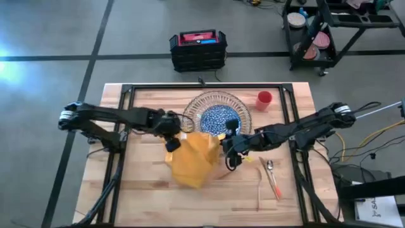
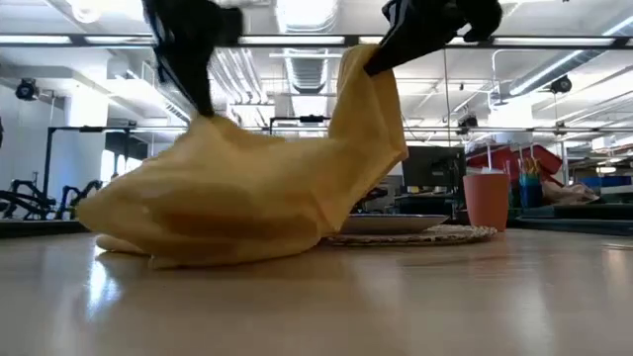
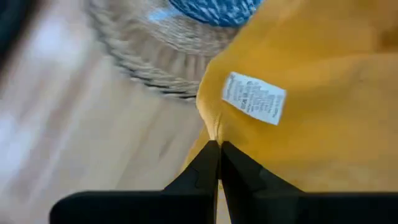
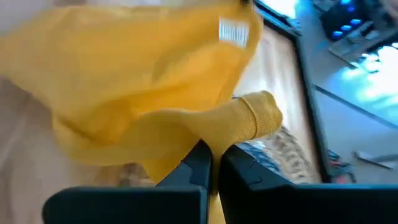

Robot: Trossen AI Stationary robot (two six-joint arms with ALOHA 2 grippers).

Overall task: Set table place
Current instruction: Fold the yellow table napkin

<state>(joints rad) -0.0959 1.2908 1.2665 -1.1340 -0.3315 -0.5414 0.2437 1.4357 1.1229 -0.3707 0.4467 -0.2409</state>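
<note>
Napkin (image 1: 193, 161), yellow cloth, is hanging between both grippers above the table (image 1: 145, 202), its lower folds resting on the wood just in front of the clear glass plate (image 1: 197, 106). Left gripper (image 3: 217, 149) is pinching one napkin edge with fingers closed, near a white label (image 3: 254, 98). Right gripper (image 4: 214, 151) is clamping another bunched corner, fingers closed on the cloth. Blue-patterned plate (image 1: 215, 117) is sitting on the glass plate. Red cup (image 1: 264, 99) is standing beside that plate; orange-handled cutlery (image 1: 273, 180) is lying near the right arm.

Yellow napkin (image 1: 193, 161) lifted beside plates (image 1: 215, 114)
</note>
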